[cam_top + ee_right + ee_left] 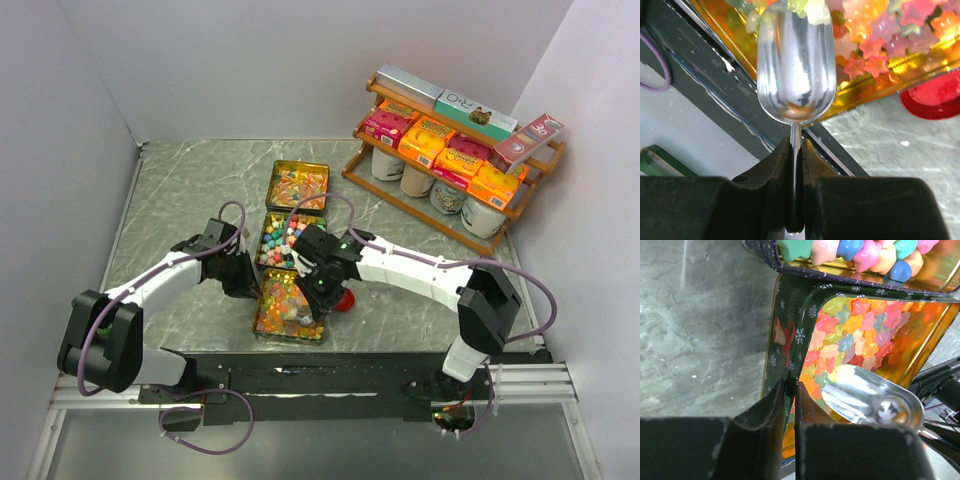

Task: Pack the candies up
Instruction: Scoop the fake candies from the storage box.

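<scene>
Plenty of candies (860, 335) fill the tin (790, 325) by the bench's (180, 200) near edge, and packing looks barely begun. Right tool (796, 145) pinches the empty scoop's (795, 65) handle; left tool (790, 390) clamps the tin's wall.

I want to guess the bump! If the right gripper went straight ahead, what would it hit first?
The right gripper holds a metal scoop out front. Its tip looks to be among the star candies in the tin, so candies come first.
</scene>
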### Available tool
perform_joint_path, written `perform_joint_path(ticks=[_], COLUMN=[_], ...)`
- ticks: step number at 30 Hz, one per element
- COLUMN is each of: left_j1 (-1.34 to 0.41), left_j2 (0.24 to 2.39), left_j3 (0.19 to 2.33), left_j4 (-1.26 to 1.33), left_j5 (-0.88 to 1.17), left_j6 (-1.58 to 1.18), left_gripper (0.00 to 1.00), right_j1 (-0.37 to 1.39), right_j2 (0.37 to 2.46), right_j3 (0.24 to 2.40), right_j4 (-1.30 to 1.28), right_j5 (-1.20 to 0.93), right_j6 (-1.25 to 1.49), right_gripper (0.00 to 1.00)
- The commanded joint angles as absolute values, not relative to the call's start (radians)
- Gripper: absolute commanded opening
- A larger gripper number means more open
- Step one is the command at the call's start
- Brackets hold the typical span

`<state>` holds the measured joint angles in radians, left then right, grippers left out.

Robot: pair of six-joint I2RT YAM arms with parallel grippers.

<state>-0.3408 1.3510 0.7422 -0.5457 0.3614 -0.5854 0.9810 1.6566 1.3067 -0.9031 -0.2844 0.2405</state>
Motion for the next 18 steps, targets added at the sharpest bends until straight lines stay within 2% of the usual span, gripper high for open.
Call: perform_joint_path(ticks=[1,18], left_j1=[-0.344,-0.364], left_j2=[1.373,1.361], left_j3=[0.735,0.732], left_j4=[-0.532,-0.523], left_j5=[0.357,0.359], left_j6=[-0.601,-0.600], left_gripper=[0.01,0.01], right_j1=[0.999,0.996], right_j2=[1.720,1.793], right_j3=[1.270,1.163], right_j4=[-0.795,-0.649], right_j5=[-0.253,-0.203], right_j6=[0.284,0.396], right_gripper=[0.00,0.00])
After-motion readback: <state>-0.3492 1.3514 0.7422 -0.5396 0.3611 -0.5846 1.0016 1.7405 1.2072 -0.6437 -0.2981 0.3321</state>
